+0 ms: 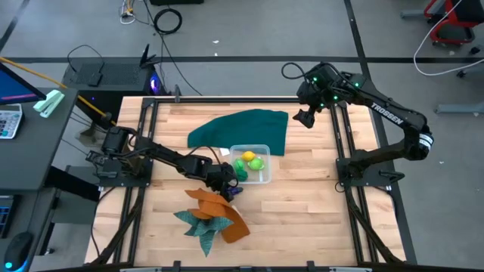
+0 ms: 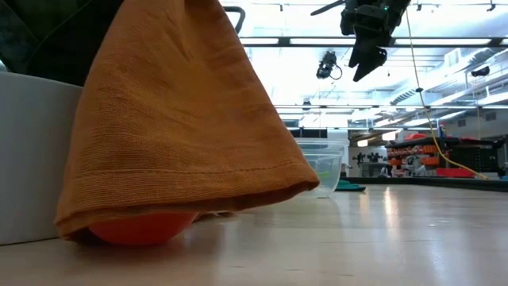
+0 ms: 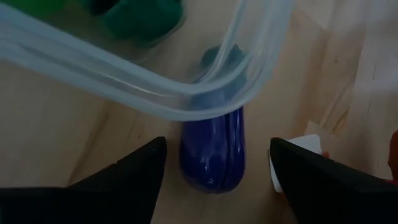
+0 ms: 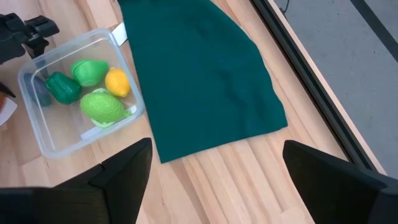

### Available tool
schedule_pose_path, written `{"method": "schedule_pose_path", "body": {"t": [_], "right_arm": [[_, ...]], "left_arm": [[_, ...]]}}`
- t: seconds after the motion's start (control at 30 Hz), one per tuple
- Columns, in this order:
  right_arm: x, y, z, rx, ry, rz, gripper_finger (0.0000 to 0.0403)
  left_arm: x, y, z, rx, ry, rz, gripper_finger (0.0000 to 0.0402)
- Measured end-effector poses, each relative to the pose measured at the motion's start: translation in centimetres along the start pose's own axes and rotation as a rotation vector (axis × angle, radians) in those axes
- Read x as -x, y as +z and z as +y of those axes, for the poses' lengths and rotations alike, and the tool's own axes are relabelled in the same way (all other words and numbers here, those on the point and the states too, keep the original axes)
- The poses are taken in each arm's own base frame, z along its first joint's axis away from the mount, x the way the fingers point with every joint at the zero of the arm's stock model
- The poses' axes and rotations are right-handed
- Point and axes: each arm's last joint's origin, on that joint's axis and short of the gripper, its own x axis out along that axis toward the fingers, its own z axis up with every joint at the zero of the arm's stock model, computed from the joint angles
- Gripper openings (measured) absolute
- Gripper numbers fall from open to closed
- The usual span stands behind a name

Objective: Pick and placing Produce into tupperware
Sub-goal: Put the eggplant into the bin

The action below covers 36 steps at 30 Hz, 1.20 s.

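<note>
The clear tupperware [image 1: 265, 175] stands mid-table and holds a yellow toy [image 4: 117, 82], a light green one [image 4: 102, 107] and two green ones [image 4: 61, 87]. A purple toy [image 3: 214, 155] lies on the wood against the tub's near-left corner [image 3: 186, 102], partly seen through the plastic. My left gripper [image 3: 217, 149] is open and low over it, with one finger on each side of the purple toy and a gap at both. My right gripper [image 4: 214, 155] is open, raised high over the far right of the table [image 1: 305, 117]. A red rounded toy [image 2: 143, 226] peeks out from under the orange cloth.
A large dark green cloth [image 1: 242, 128] lies flat beyond the tub. An orange cloth [image 1: 219, 208] and a teal cloth [image 1: 198, 227] are heaped just near-left of my left gripper; the orange cloth [image 2: 175, 119] fills much of the left half of the low view. Bare wood lies right of the tub.
</note>
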Motion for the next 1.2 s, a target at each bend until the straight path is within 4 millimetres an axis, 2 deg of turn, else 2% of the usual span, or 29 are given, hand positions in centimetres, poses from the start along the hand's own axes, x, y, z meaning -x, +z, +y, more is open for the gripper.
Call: {"method": "schedule_pose_path", "body": {"t": [0.7, 1.03, 1.2], "right_arm": [[0.00, 0.00, 0.00, 0.005, 0.000, 0.000, 0.0307], [0.00, 0.00, 0.00, 0.005, 0.000, 0.000, 0.0307], [0.00, 0.00, 0.00, 0.009, 0.000, 0.000, 0.0307]], "left_arm": [[-0.07, -0.17, 0.06, 0.015, -0.004, 0.018, 0.0155], [-0.05, 0.04, 0.05, 0.068, -0.006, -0.004, 0.0161], [0.49, 0.50, -0.55, 0.048, -0.062, -0.041, 0.0147]]}}
